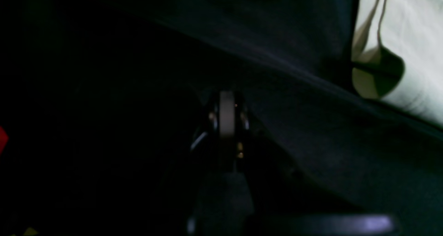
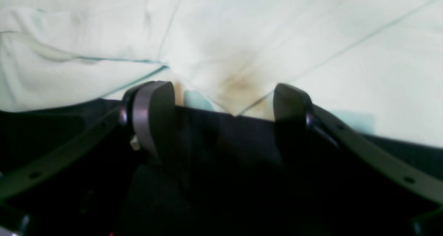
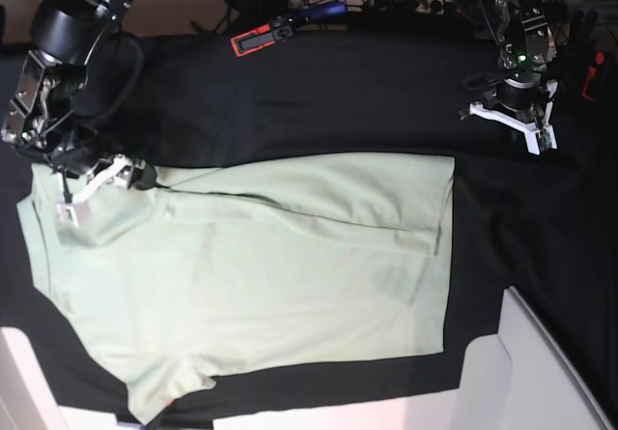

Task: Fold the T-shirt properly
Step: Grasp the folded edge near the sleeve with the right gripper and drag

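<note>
Lying flat on black cloth, T-shirt, right tool spread at its edge, left tool pressed together, empty.

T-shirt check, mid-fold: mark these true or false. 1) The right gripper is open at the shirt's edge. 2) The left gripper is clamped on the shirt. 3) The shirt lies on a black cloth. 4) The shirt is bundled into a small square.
1) True: right gripper stands open at the T-shirt edge.
2) False: left gripper is shut, over the black cloth, apart from the shirt.
3) True.
4) False: it is spread wide, only partly folded.
</note>
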